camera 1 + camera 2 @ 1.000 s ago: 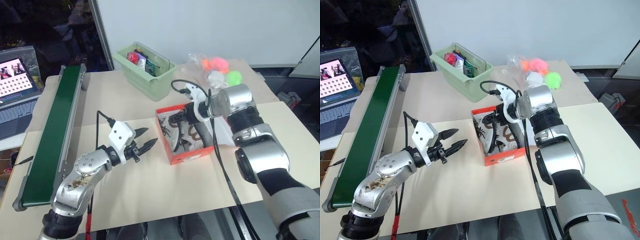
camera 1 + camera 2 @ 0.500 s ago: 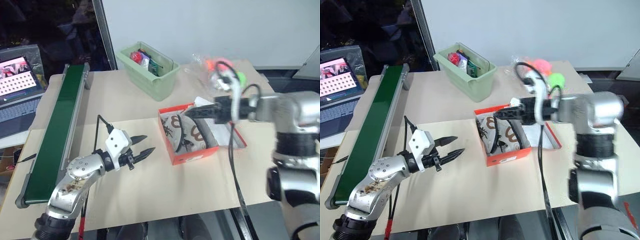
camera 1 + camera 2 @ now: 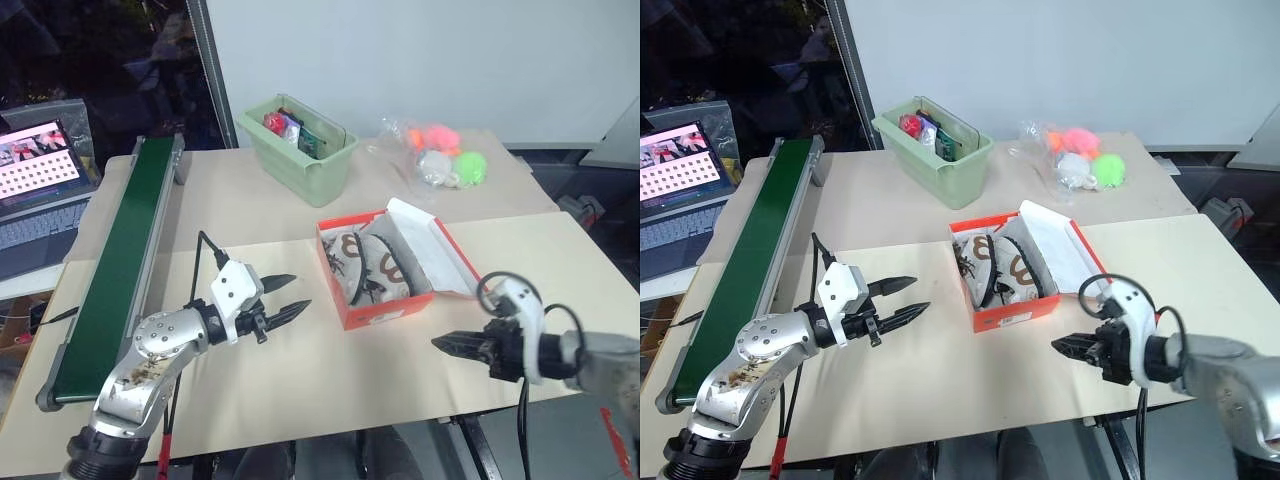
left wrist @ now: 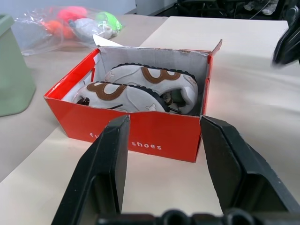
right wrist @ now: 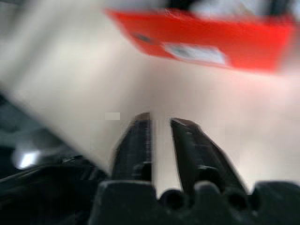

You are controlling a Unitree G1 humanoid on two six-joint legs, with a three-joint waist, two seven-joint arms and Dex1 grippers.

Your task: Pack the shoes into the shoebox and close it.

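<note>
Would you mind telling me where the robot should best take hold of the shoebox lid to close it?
Probably the lid at its free long edge, approached from the robot's right. It lies open and flat on that side of the shoebox, hinged along the box wall, so that edge swings up and over the shoes.

Shoes (image 3: 367,265) in shoebox (image 3: 372,306); bin (image 3: 300,148) behind it.

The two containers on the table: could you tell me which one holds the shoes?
The red shoebox, with both shoes inside; the pale green bin holds small items.
</note>
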